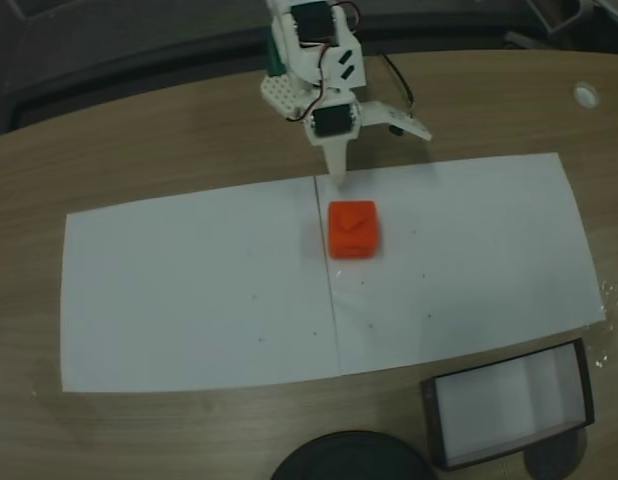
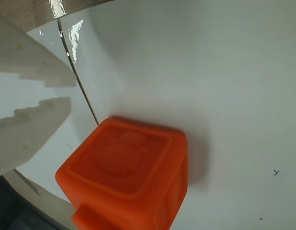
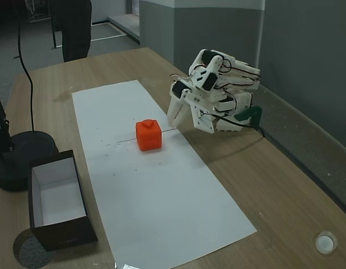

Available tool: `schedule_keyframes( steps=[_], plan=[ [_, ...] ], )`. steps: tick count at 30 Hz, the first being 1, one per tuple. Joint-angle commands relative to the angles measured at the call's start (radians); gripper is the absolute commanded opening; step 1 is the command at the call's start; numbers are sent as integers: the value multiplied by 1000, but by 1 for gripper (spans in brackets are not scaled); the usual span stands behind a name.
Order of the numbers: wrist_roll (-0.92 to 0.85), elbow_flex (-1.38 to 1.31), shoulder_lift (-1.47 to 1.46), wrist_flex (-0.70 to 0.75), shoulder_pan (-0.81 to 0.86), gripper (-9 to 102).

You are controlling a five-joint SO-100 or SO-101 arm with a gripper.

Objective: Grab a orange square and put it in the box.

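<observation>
White paper sheets [image 1: 189, 290] lie on the wooden surface [image 1: 139, 140]. A round black disc [image 1: 349, 458] sits near its edge; a small white cap [image 1: 586, 95] lies apart.

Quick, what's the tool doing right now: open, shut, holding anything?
Tool: open and holding nothing; the small orange-red cube sits apart from it on the white paper sheet.

The light is dim and soft, the white paper [image 2: 196, 72] shines at its top edge up close, and the orange square [image 2: 124, 177] looks blurry there.
</observation>
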Motion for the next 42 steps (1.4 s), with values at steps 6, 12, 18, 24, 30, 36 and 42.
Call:
schedule_keyframes(
  steps=[6,12,18,24,30,36,42],
  plan=[
    [-2,-63,18,15,-6,0],
    [6,-61,18,5,-6,0],
    [0,-54,18,-31,-28,0],
    [-34,-86,18,-196,-71,7],
    [-43,-173,-29,-267,-161,28],
    [-38,-273,-249,-224,-137,35],
    [-35,-379,-535,-222,-58,41]
  ],
)
